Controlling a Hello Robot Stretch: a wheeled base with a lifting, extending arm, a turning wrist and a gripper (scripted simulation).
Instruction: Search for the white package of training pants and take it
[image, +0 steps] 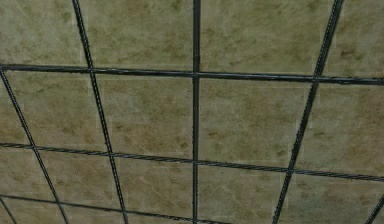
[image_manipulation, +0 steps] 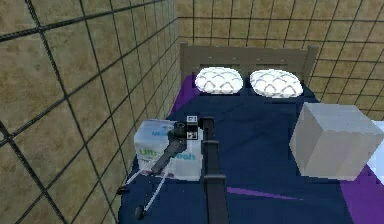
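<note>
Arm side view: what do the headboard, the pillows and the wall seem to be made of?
Headboard: likely wood, matte brown, plank-like face. Pillows: soft white fabric, apparently, with quilted dimples. Wall: seemingly stone or ceramic tiles, mottled tan, dark grout lines.

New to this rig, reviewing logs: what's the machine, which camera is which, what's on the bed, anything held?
It is a wheeled robot with one arm and a two-finger gripper, in a simulated house. The forward view looks ahead and down, at a tiled wall. The arm side view looks out where the arm reaches: the arm is the dark bar from the bottom edge, the gripper at its end. On the bed lie two pillows, a grey box and a white package by the gripper. The package rests on the bed, so I cannot tell whether it is held.
</note>
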